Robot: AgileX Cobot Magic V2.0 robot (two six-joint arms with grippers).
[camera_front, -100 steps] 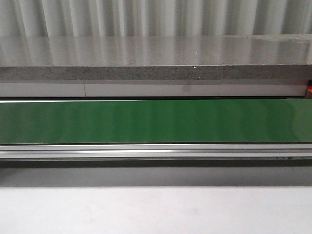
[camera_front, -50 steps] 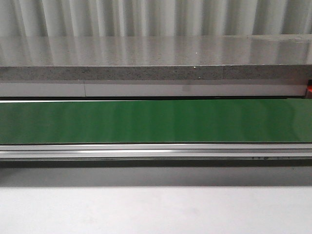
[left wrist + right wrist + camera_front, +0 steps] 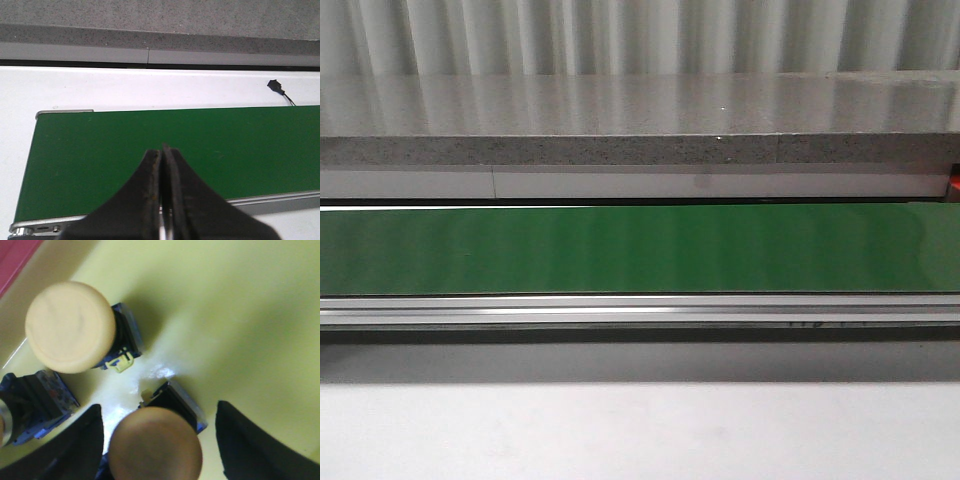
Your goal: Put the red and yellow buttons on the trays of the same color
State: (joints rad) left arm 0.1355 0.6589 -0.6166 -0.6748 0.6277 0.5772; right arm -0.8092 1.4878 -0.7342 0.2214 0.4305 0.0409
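In the right wrist view my right gripper [image 3: 159,447] is open over the yellow tray [image 3: 240,315]. A yellow button [image 3: 155,445] on a black and blue base stands between the two fingers, with a gap on each side. A second yellow button [image 3: 70,326] stands on the tray beyond it. A third button base [image 3: 35,405] lies at the side. In the left wrist view my left gripper [image 3: 161,150] is shut and empty above the green belt [image 3: 100,150]. No red button shows. Neither gripper shows in the front view.
A corner of the red tray [image 3: 15,260] borders the yellow one. The green belt [image 3: 640,250] runs across the front view with a metal rail [image 3: 640,310] before it and a grey stone ledge [image 3: 640,150] behind. A small black connector [image 3: 274,85] lies on the white surface.
In the front view, small dark marks along the belt's front rail have drifted to the left. Nothing else differs.
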